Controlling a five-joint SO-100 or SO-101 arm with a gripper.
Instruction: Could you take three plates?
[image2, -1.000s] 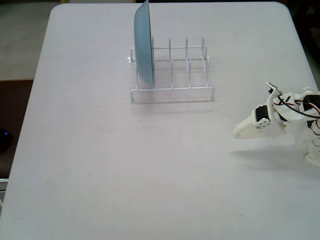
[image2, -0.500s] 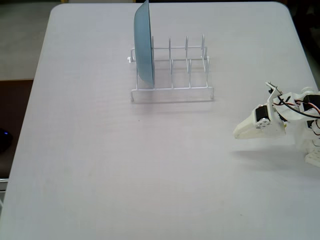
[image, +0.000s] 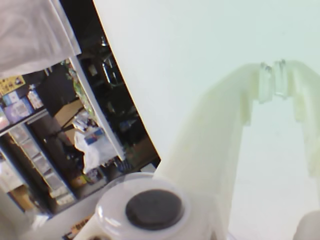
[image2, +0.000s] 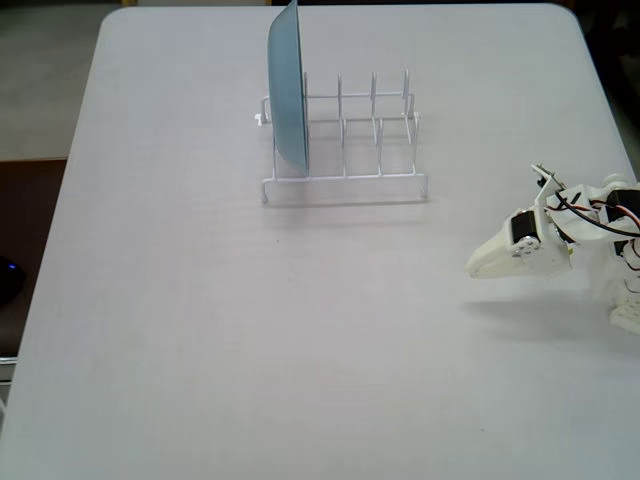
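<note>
The orange, cream-white and yellow plates are not in view in either frame. My gripper (image2: 473, 266) hangs a little above the table at the right side of the fixed view, pointing left, apart from the rack. In the wrist view the gripper (image: 274, 75) is shut with its white fingertips touching and nothing between them, over bare white table.
A white wire dish rack (image2: 345, 178) stands at the back middle of the white table (image2: 200, 330). A light blue plate (image2: 287, 85) stands upright in the rack's leftmost slot; the other slots hold nothing. The wrist view shows the table edge (image: 135, 115) with shelves beyond.
</note>
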